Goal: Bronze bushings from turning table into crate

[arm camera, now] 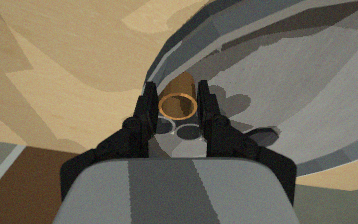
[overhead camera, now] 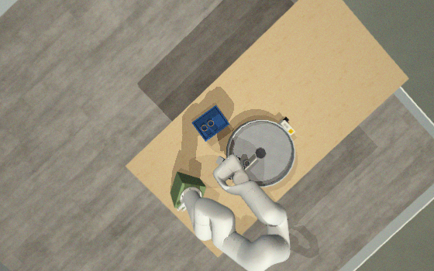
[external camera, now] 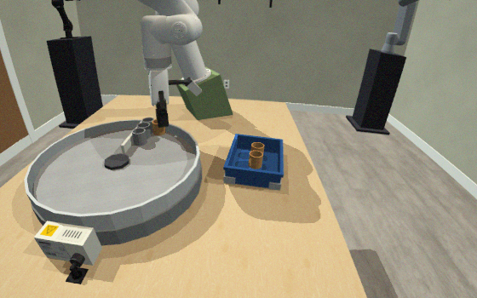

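Two bronze bushings (external camera: pixel 255 155) stand upright in the blue crate (external camera: pixel 233 158) on the bench (external camera: pixel 238 238), just right of the turning table (external camera: pixel 114 209). Gripper (arm camera: pixel 178 106) jaws are clamped on a third bronze bushing (arm camera: pixel 178 98) near the table's far rim, one finger (arm camera: pixel 146 107) on each side. Steel bushings (external camera: pixel 140 135) sit right beside it on the turning table.
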Action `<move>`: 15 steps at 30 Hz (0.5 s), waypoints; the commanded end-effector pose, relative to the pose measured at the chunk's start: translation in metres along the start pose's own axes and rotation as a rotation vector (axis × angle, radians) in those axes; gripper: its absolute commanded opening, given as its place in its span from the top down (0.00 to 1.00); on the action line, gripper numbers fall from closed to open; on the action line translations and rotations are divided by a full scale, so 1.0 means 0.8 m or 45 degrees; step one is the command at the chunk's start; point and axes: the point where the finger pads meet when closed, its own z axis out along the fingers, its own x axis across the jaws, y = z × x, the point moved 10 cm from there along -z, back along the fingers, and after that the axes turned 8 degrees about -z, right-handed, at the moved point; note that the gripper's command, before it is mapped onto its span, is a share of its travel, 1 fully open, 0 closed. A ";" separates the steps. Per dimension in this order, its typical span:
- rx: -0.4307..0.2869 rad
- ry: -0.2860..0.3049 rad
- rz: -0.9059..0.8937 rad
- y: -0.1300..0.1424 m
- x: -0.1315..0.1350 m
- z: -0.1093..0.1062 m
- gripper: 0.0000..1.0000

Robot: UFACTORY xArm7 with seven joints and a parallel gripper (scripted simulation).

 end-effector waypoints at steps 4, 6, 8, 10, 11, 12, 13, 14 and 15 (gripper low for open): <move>-0.001 0.002 -0.001 0.000 0.001 -0.001 1.00; -0.001 0.002 -0.001 0.000 0.001 -0.001 1.00; -0.001 0.002 -0.001 0.000 0.001 -0.001 1.00; -0.001 0.002 -0.001 0.000 0.001 -0.001 1.00; -0.001 0.002 -0.001 0.000 0.001 -0.002 1.00; -0.001 0.002 -0.001 0.000 0.001 -0.003 1.00; -0.001 0.002 -0.001 0.000 0.001 -0.005 1.00; -0.001 0.002 -0.001 0.000 0.001 -0.008 1.00; -0.001 0.002 -0.001 0.000 0.001 -0.012 1.00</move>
